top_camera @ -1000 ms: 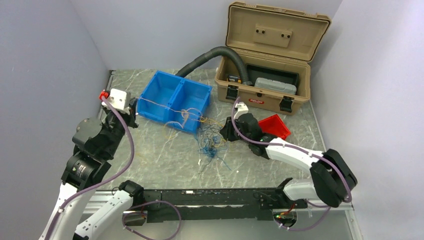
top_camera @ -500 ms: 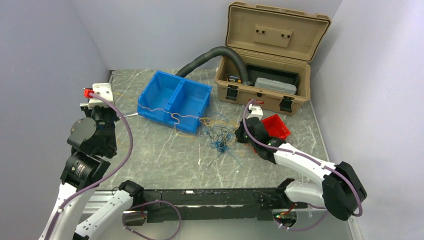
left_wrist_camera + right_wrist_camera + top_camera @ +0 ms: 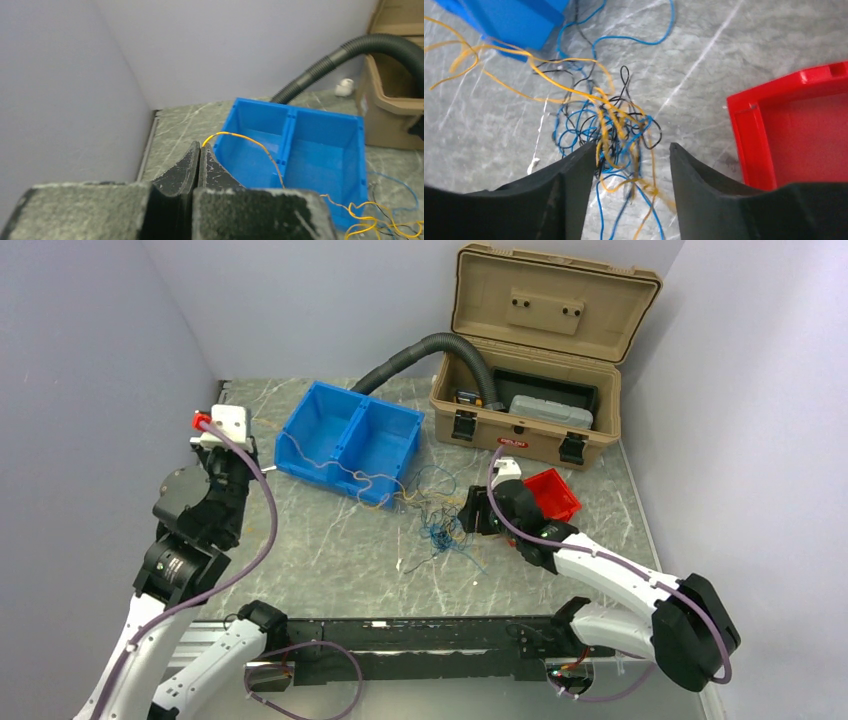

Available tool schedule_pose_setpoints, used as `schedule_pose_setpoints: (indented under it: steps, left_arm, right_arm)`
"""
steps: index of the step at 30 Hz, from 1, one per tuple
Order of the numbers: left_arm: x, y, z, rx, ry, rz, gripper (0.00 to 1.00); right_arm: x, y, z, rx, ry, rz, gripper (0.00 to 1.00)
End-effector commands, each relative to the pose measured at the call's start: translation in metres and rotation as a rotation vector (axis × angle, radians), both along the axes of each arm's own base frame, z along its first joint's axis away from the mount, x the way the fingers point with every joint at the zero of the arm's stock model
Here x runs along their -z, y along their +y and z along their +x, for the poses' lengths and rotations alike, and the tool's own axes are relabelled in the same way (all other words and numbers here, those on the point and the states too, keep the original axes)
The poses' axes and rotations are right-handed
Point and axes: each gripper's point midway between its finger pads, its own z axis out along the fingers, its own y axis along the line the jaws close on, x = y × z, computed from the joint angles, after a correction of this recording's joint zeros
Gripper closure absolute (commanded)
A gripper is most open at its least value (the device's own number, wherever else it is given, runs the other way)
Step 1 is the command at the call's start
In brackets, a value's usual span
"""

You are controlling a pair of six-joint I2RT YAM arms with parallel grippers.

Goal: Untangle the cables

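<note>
The cables (image 3: 436,526) lie as a tangle of thin yellow, blue and black wires on the table, right of the blue bin (image 3: 350,440). My right gripper (image 3: 632,146) is open, its fingers either side of the tangle (image 3: 614,125); loose strands hang between them and nothing is pinched. In the top view this gripper (image 3: 470,512) sits at the tangle's right edge. My left gripper (image 3: 201,146) is shut on the end of one yellow cable (image 3: 250,142), which arcs over the bin (image 3: 320,150) toward the tangle. It (image 3: 252,462) is held left of the bin.
A red tray (image 3: 550,492) lies just right of my right gripper, close to its right finger (image 3: 704,175). An open tan toolbox (image 3: 530,390) stands at the back right, with a black corrugated hose (image 3: 420,348) running from it behind the bin. Walls close both sides.
My right gripper has opened again and shifted slightly right at the tangle. My left gripper, still shut on the yellow cable, has moved away from the bin and partly back.
</note>
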Motion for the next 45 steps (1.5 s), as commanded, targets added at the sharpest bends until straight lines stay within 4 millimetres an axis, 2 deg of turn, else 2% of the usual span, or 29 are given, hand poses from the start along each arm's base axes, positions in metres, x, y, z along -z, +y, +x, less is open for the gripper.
schedule_pose_setpoints:
  steps: [1, 3, 8, 12, 19, 25, 33, 39, 45]
  left_arm:
    - [0.006, -0.036, 0.004, 0.191, 0.002, -0.017, 1.0]
    - [0.007, -0.039, 0.002, 0.216, -0.017, -0.009, 1.0]
    - [0.006, -0.037, -0.004, 0.224, -0.068, 0.006, 1.0]
    - [-0.01, -0.038, -0.018, 0.261, -0.135, 0.01, 1.0]
    - [-0.056, -0.031, -0.047, 0.297, -0.216, -0.008, 1.0]
    - [-0.068, -0.034, -0.056, 0.335, -0.246, -0.014, 1.0]
    - [-0.072, -0.036, -0.062, 0.359, -0.253, -0.019, 1.0]
    - [-0.069, -0.038, -0.061, 0.365, -0.243, -0.033, 1.0]
    - [-0.071, -0.037, -0.064, 0.366, -0.247, -0.039, 1.0]
  right_arm:
    - [-0.028, 0.023, -0.01, -0.199, -0.082, 0.048, 0.28]
    - [-0.038, 0.031, -0.015, -0.285, -0.114, 0.051, 0.17]
    - [-0.064, 0.048, -0.013, -0.42, -0.198, 0.039, 0.15]
    - [-0.086, 0.063, -0.004, -0.485, -0.292, 0.057, 0.12]
    - [-0.116, 0.092, 0.014, -0.6, -0.421, 0.073, 0.09]
    - [-0.145, 0.118, 0.013, -0.71, -0.513, 0.16, 0.06]
    - [-0.156, 0.127, 0.006, -0.775, -0.56, 0.167, 0.01]
    - [-0.162, 0.127, 0.001, -0.781, -0.587, 0.177, 0.0]
    - [-0.165, 0.137, -0.004, -0.827, -0.603, 0.188, 0.0]
